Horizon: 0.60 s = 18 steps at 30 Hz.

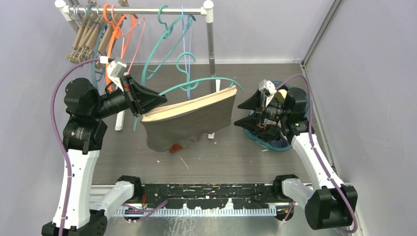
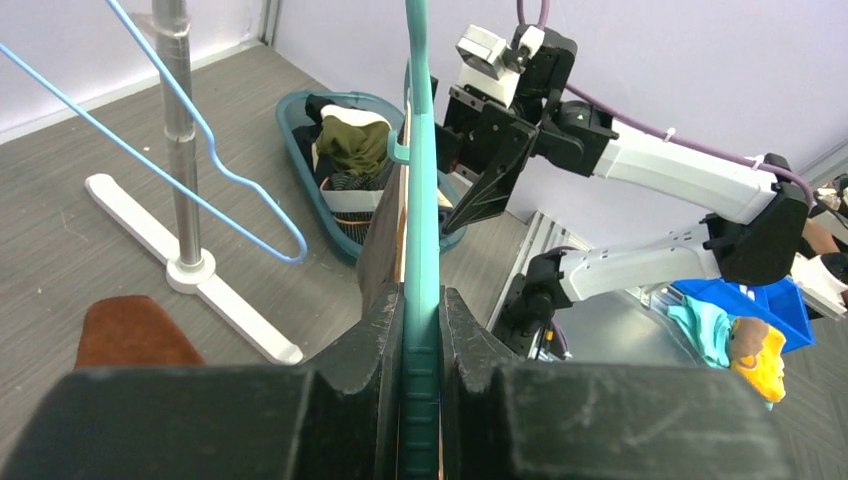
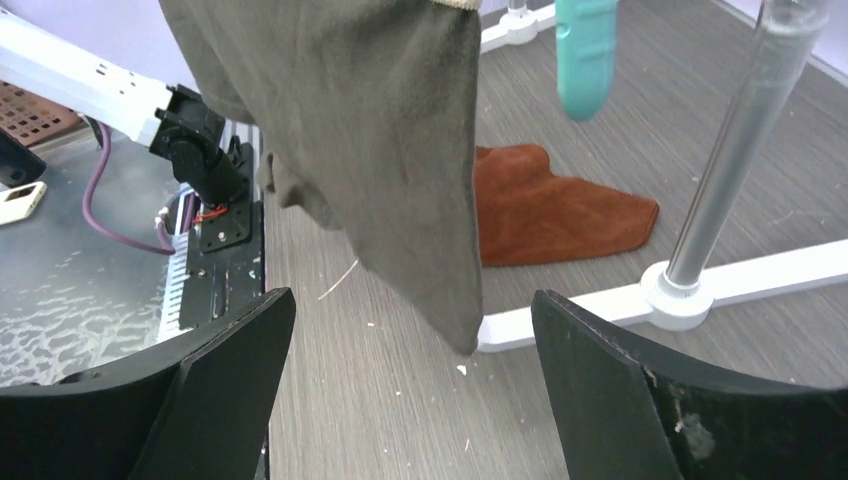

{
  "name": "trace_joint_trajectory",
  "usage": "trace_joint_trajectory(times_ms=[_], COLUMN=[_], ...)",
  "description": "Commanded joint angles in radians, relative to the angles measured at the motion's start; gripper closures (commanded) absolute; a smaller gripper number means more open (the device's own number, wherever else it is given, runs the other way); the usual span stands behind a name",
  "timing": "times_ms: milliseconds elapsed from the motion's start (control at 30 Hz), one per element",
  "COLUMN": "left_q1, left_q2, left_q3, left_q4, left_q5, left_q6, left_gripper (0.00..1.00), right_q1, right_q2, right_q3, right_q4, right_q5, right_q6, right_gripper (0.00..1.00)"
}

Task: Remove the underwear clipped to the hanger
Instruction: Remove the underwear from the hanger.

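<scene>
**Teal hanger (image 2: pixel 421 200) clenched in my left pincer (image 1: pixel 156 102), underwear (image 1: pixel 192 123) hanging off it**

That pincer's squeezed tight on the hanger's bar, holding it up above the worktop (image 1: pixel 246 157). The grey-brown underwear with a cream waistband dangles between my two pincers. My right pincer (image 1: pixel 245 112) is spread wide, gripping nothing, just beside the underwear's right end. A rust-brown cloth (image 3: pixel 550 200) lies on the worktop underneath, and there's a teal basket (image 1: pixel 275 145) of clothes by my right arm.

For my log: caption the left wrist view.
Left end effector shut on teal hanger holding underwear; right end effector open beyond.
</scene>
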Motion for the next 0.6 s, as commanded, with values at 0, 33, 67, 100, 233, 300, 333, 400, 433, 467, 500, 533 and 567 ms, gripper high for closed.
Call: trace_joint_trajectory(times_ms=[0, 33, 67, 100, 233, 300, 333, 400, 433, 467, 500, 533, 567], left_q1=[0.005, 0.004, 0.004, 0.004, 0.008, 0.009, 0.01, 0.018, 0.019, 0.019, 0.019, 0.019, 0.021], left_q2=[-0.012, -0.02, -0.03, -0.035, -0.053, -0.055, -0.059, -0.063, -0.065, -0.066, -0.068, -0.069, -0.071], left_q3=[0.036, 0.021, 0.006, -0.006, -0.037, -0.045, -0.049, -0.057, -0.061, -0.064, -0.067, -0.07, -0.074], left_q4=[0.137, 0.151, 0.163, 0.17, 0.202, 0.214, 0.222, 0.237, 0.241, 0.245, 0.251, 0.253, 0.254], left_q5=[0.022, 0.02, 0.02, 0.019, 0.034, 0.044, 0.046, 0.052, 0.055, 0.06, 0.061, 0.06, 0.06], left_q6=[-0.102, -0.123, -0.137, -0.15, -0.191, -0.204, -0.212, -0.227, -0.233, -0.236, -0.24, -0.241, -0.241], left_gripper=[1.0, 1.0, 1.0, 1.0, 1.0, 1.0, 1.0, 1.0, 1.0, 1.0, 1.0, 1.0, 1.0], right_q1=[0.041, 0.054, 0.067, 0.077, 0.097, 0.101, 0.104, 0.106, 0.108, 0.107, 0.108, 0.108, 0.108], right_q2=[0.008, 0.008, 0.007, 0.006, 0.015, 0.03, 0.037, 0.049, 0.053, 0.055, 0.055, 0.052, 0.049], right_q3=[0.042, 0.039, 0.033, 0.025, 0.016, 0.029, 0.035, 0.042, 0.045, 0.046, 0.044, 0.037, 0.027], right_q4=[0.183, 0.198, 0.222, 0.246, 0.329, 0.349, 0.364, 0.393, 0.402, 0.41, 0.422, 0.446, 0.485], right_q5=[0.024, 0.026, 0.028, 0.029, 0.032, 0.031, 0.027, 0.024, 0.023, 0.02, 0.012, 0.005, 0.0], right_q6=[0.103, 0.109, 0.117, 0.133, 0.202, 0.229, 0.245, 0.269, 0.275, 0.279, 0.288, 0.309, 0.339], right_gripper=[0.07, 0.07, 0.08, 0.09, 0.12, 0.14, 0.15, 0.17, 0.18, 0.19, 0.2, 0.21, 0.23])
